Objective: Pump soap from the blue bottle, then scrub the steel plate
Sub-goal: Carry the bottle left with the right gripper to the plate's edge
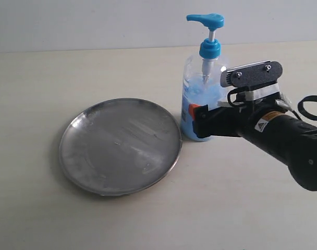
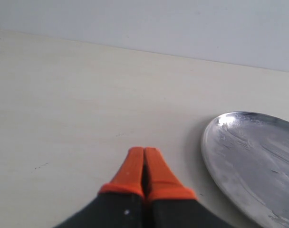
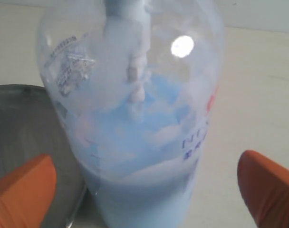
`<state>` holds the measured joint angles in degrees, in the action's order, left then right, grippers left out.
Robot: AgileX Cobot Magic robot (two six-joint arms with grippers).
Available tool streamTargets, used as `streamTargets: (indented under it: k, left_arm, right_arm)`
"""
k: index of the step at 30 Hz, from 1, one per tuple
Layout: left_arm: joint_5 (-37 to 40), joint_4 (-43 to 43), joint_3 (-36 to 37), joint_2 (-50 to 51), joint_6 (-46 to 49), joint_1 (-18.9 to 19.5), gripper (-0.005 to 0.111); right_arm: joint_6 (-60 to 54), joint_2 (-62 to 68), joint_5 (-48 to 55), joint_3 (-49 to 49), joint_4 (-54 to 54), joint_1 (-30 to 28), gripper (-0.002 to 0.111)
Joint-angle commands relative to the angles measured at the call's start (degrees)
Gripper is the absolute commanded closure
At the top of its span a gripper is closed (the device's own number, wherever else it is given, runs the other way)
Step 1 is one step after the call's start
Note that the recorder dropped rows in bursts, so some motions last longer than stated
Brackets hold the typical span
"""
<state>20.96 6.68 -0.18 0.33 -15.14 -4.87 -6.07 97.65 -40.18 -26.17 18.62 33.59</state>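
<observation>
The blue bottle stands upright just right of the steel plate, its blue pump head raised. Light blue soap fills its lower part. My right gripper is open and straddles the bottle's lower body. In the right wrist view the bottle sits between the orange fingertips, with a gap on each side. My left gripper is shut on nothing, well above bare table. The plate's rim lies to one side of it. The exterior view does not show the left gripper.
The pale table runs back to a light wall. My right arm reaches in from the right edge, with a black cable loop beside it. The plate's edge lies close to the bottle's base.
</observation>
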Motion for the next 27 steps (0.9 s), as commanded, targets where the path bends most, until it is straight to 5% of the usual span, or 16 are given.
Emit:
streamTargets:
  k: [1, 21, 24, 27]
  left_arm:
    - [-0.1, 0.2, 0.2, -0.3, 0.1, 0.1, 0.107]
    - [-0.1, 0.2, 0.2, -0.3, 0.1, 0.1, 0.107]
    - [-0.1, 0.2, 0.2, -0.3, 0.1, 0.1, 0.107]
    - [-0.1, 0.2, 0.2, -0.3, 0.1, 0.1, 0.107]
  right_arm:
    - [0.7, 3.7, -2.4, -3.0, -0.6, -0.2, 0.003]
    - [-1.9, 15.3, -12.5, -10.3, 0.8, -0.2, 0.005]
    - [-2.1, 16.1, -13.5, -10.3, 0.7, -0.2, 0.022]
    - [-3.1, 16.2, -13.5, -10.3, 0.7, -0.2, 0.062]
